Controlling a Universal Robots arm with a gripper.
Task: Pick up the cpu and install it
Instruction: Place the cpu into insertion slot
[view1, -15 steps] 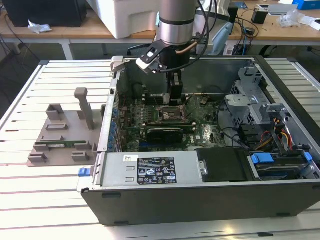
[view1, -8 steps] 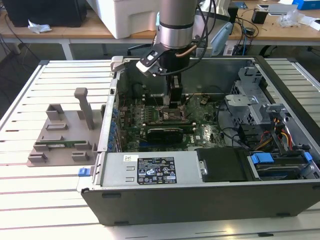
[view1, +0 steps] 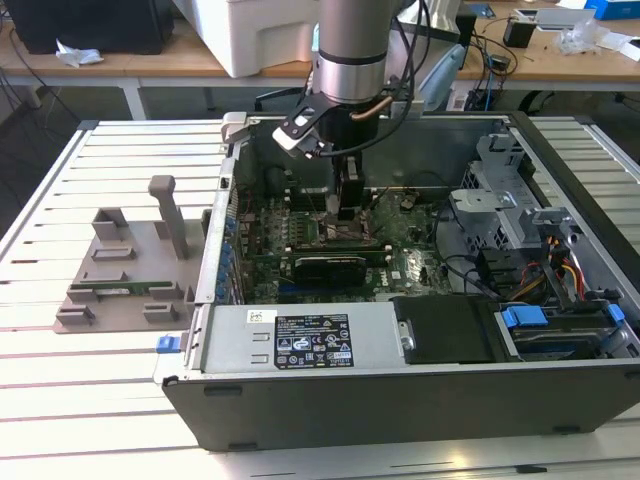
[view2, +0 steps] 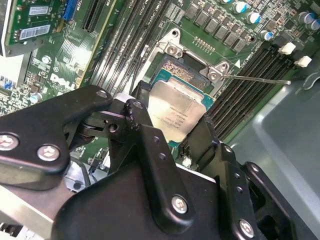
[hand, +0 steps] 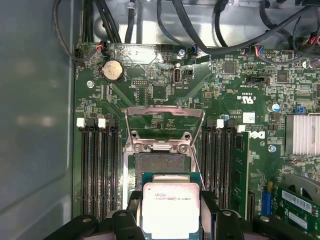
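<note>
We see a silver-grey cylindrical arm (view1: 350, 45) trailing black cables (view1: 408, 50), ending in a black, jointed metal tool (view2: 170, 122) studded with silver screws (view2: 179, 204).

We hold our arm (view1: 350, 45) upright, wrist pointing straight down. In both wrist views our black jaws close from two opposite sides on the cpu (hand: 171, 207), pinching its edges.

**Green board, grey chip, black tool**

We see a green motherboard (hand: 150, 90) with fine pale traces and black memory slots (hand: 97, 165) tipped by white clips (hand: 80, 122). The cpu (hand: 171, 207) is silvery-grey with a green rim. The tool (view2: 169, 120) is black. The tray (view1: 130, 265) is grey, the ribbed tabletop (view1: 100, 400) white.
</note>
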